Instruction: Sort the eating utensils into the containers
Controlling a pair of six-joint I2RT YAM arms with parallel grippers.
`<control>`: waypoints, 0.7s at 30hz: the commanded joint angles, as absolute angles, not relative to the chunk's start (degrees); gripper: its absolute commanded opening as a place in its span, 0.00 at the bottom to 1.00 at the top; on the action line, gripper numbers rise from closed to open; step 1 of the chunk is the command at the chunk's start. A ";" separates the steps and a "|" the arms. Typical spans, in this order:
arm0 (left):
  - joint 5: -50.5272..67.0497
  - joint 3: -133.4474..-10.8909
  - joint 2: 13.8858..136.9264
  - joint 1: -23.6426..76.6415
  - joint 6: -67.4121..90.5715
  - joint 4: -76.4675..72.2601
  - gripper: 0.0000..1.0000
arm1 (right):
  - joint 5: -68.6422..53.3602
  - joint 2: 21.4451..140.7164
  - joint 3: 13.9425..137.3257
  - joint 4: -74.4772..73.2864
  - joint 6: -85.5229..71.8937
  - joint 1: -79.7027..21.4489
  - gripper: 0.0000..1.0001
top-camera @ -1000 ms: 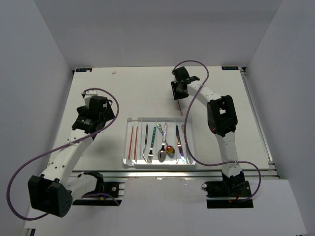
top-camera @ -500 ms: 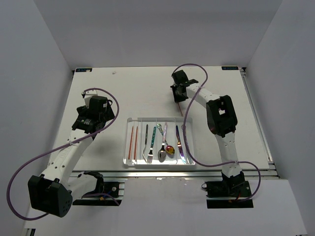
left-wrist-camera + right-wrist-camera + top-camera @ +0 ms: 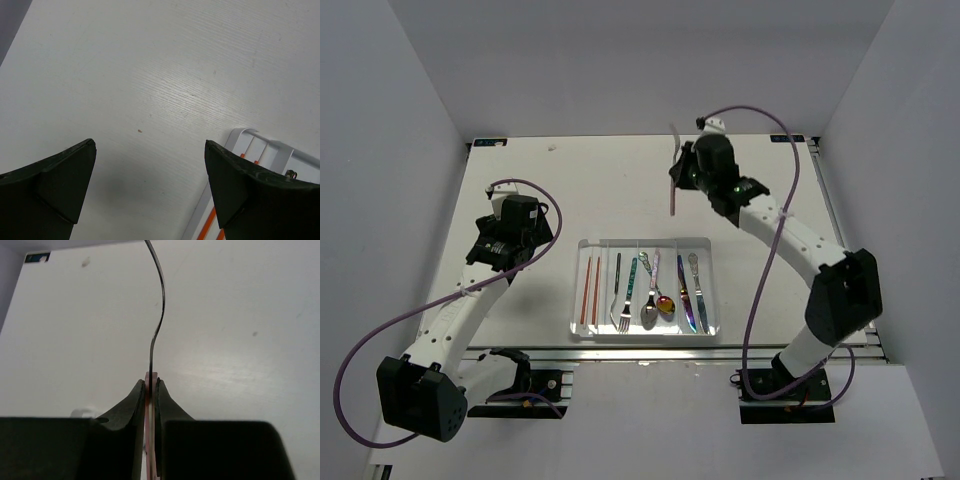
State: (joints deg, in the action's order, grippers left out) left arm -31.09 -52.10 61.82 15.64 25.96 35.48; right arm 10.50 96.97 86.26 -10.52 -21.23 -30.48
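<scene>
Now that the right gripper [image 3: 682,178] is up from its low pose of a second ago, the pink-handled utensil [image 3: 673,200] hangs clear of the table behind the tray [image 3: 645,241], jaws clamped on its handle. Pickup is judged complete. Transfer to a tray compartment remains. The left gripper [image 3: 150,145] is spread wide and holds nothing, near the tray's left corner.

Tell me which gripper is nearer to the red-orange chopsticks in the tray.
Left. The left gripper hangs open just off the tray's far-left corner, close to the chopsticks. The right gripper, shut on a pink-handled utensil, is raised beyond the tray's far edge.
</scene>
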 commanded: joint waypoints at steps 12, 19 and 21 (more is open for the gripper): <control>-30.59 -51.68 60.56 15.56 26.02 34.37 0.98 | 20.20 88.68 55.81 8.52 -52.29 -54.48 0.00; -29.97 -51.59 60.29 15.56 25.84 34.36 0.98 | 22.67 91.49 54.32 7.91 -57.82 -58.97 0.00; -29.88 -51.59 60.12 15.56 25.84 34.28 0.98 | 23.47 91.58 52.56 9.57 -59.76 -60.11 0.00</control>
